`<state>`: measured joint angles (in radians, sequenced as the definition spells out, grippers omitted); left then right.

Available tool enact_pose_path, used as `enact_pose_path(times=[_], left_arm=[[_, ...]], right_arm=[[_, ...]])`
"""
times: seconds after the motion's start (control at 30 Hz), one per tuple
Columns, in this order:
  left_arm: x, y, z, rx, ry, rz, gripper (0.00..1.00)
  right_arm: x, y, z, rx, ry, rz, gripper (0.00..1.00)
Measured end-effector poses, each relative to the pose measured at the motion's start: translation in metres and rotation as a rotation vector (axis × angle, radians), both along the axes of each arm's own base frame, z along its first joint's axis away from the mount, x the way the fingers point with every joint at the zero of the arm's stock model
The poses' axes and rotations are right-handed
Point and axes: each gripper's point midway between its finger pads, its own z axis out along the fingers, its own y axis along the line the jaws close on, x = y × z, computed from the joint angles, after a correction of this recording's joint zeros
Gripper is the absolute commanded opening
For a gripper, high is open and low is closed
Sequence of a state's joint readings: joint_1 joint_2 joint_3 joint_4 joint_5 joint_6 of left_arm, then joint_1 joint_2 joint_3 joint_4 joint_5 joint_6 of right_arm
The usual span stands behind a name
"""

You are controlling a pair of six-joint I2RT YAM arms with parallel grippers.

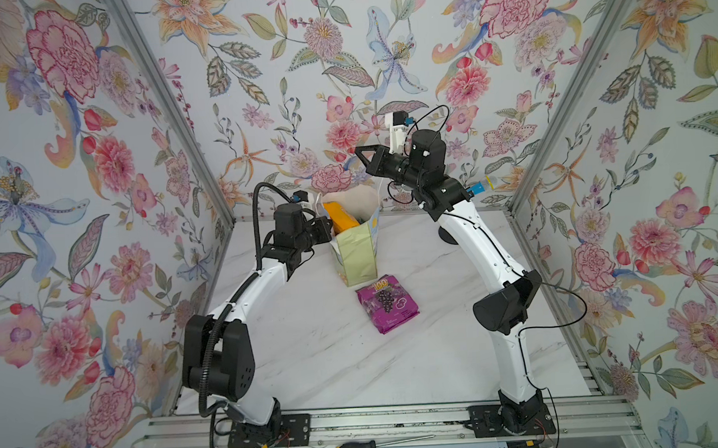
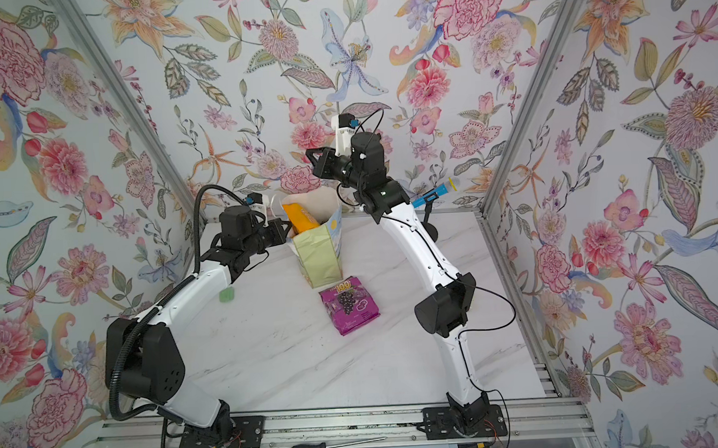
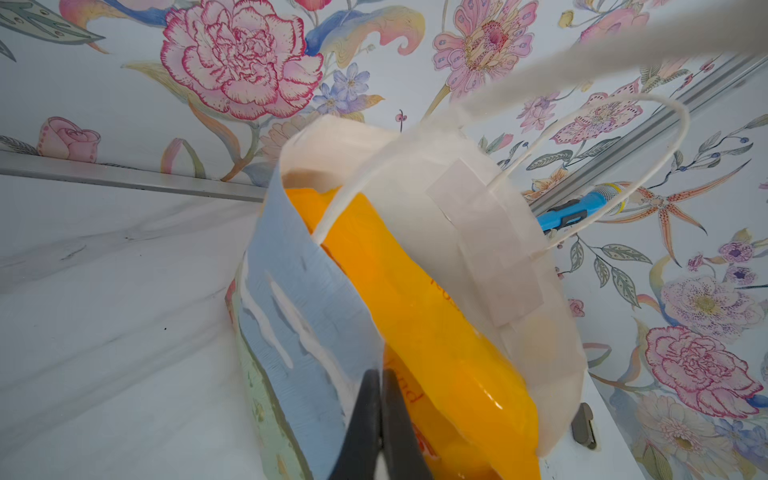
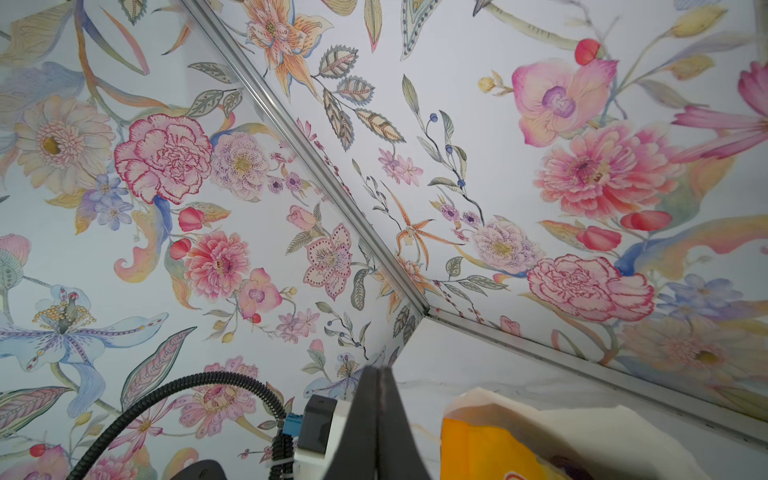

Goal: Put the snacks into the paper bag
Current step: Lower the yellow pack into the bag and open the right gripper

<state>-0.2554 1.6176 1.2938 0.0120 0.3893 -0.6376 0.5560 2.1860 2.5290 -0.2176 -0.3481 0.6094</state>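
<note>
Pinching the paper bag [image 1: 356,254] rim with my left claw [image 3: 380,382], I judged the right claw [image 1: 360,152], pressed together empty overhead, must spread for the purple packet [image 1: 387,303] on the surface [image 1: 313,352] beside the bag.

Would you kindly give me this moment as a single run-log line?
left gripper: shut on paper bag rim | right gripper: shut, empty, raised near bag | orange packet: in bag | purple packet: on table

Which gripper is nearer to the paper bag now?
Left. The left gripper is shut on the rim of the paper bag, beside the orange packet inside. The right gripper is shut and empty, raised well above the bag, apart from it.
</note>
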Motion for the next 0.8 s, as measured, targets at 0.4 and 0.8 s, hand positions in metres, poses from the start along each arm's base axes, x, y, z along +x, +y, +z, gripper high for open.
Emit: enact_pose_path(times=[0.4, 0.8], left_arm=[[0.0, 0.0, 0.0, 0.0, 0.001, 0.0, 0.0], [0.0, 0.0, 0.001, 0.001, 0.004, 0.0, 0.0]], right_arm=[[0.001, 0.023, -0.076, -0.218, 0.106, -0.013, 0.09], [-0.017, 0.057, -0.184, -0.528, 0.185, 0.012, 0.21]])
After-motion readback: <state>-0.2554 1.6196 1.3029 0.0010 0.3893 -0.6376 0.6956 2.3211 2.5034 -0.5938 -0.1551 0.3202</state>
